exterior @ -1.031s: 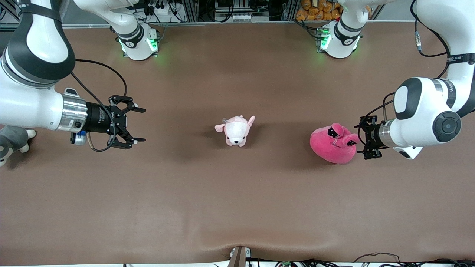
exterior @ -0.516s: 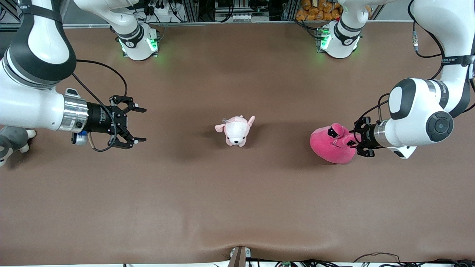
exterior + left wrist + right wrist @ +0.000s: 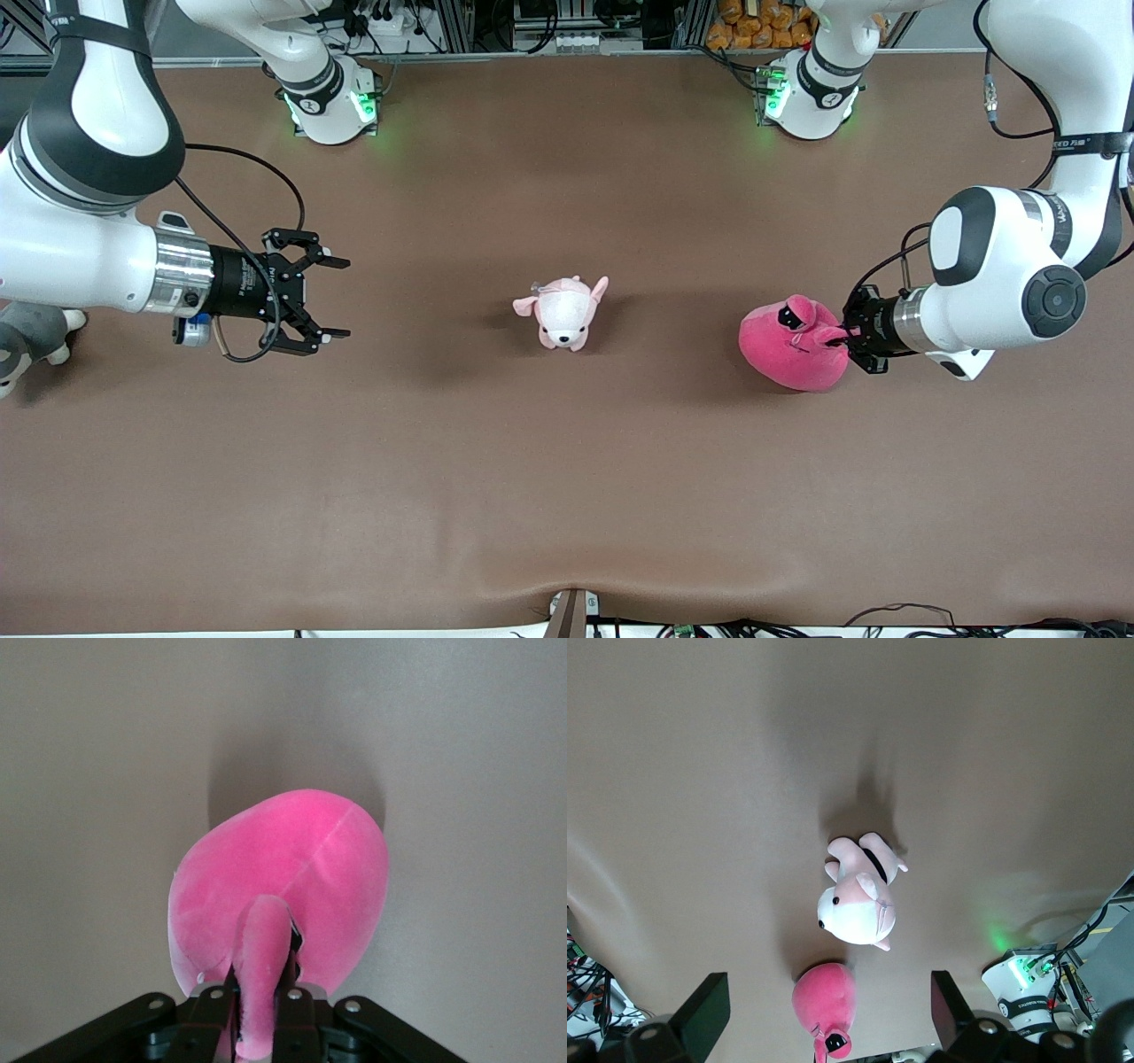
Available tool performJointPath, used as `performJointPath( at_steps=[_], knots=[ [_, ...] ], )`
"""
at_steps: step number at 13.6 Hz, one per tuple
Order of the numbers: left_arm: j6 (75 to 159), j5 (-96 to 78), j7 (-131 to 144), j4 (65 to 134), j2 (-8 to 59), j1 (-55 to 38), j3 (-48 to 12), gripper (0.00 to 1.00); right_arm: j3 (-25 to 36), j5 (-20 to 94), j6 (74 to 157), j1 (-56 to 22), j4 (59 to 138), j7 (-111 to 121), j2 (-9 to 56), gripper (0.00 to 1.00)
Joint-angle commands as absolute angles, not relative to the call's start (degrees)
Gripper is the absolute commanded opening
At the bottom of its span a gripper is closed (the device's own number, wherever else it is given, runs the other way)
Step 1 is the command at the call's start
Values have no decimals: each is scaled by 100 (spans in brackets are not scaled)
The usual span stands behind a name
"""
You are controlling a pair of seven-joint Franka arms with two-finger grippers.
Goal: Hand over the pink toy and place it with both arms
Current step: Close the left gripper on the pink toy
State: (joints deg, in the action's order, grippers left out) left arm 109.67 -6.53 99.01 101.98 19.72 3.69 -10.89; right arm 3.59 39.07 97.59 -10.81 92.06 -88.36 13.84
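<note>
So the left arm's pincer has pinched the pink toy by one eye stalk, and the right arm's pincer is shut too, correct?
Not quite. The left pincer has indeed closed on an eye stalk of the pink toy, as the left wrist view shows. But the right pincer is open: the front view shows its fingers spread apart, holding nothing, over the table toward the right arm's end.

Hot-pink plush toy (image 3: 788, 347) on table, eye-stalk pinched

A brown mat covers the table (image 3: 567, 496) under even overhead light, soft shadows pooling near its middle; along the edge farthest from the front camera, metal framing (image 3: 461, 27), tangled cables (image 3: 390, 22) and a heap of orange items (image 3: 753, 22) crowd the backdrop
</note>
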Motion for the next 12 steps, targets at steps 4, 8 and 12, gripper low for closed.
performJointPath(
  at_steps=[4, 8, 12],
  knots=[
    [10820, -791, 9923, 10028, 1759, 422, -1116, 0, 325, 3850, 9791, -1037, 9387, -8754, 1195, 100],
    [10373, -1326, 9958, 9617, 1617, 369, -1213, 0, 316, 3841, 9782, -1028, 9387, -8657, 1195, 100],
    [10134, -1933, 10378, 9221, 1626, 317, -1274, 0, 325, 3841, 9773, -1037, 9396, -8657, 1195, 100]
  ],
)
